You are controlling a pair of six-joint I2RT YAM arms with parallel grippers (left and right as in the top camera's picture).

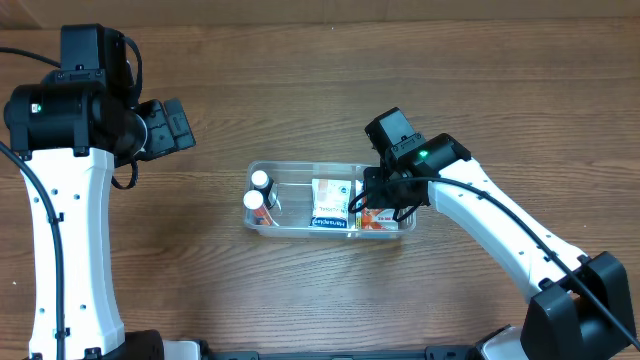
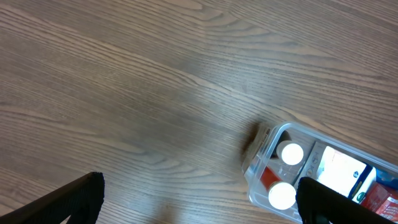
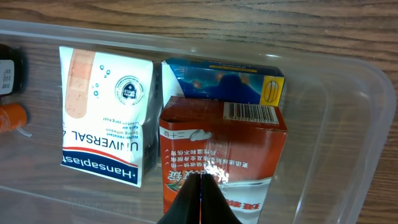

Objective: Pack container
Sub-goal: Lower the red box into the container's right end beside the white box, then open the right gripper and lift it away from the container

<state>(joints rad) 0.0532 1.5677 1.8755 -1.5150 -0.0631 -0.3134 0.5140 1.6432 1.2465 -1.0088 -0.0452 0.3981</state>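
Observation:
The clear container [image 1: 300,166] lies at the table's middle. It holds two white-capped bottles [image 1: 258,192] at its left end, a white Hansaplast box [image 1: 332,205], a blue box [image 3: 224,78] and a red box [image 1: 378,218] at its right end. My right gripper [image 1: 385,200] is shut, its fingertips [image 3: 200,186] pressed together with nothing between them, right over the red box [image 3: 221,149] inside the container [image 3: 348,124]. My left gripper [image 1: 175,125] is open and empty, up and to the left of the container. In its wrist view the fingers [image 2: 199,199] span bare table beside the container's bottle end [image 2: 264,140].
Brown wood table [image 1: 300,290] all around the container. The left arm's white column [image 1: 70,250] stands along the left side. The right arm [image 1: 500,230] reaches in from the lower right.

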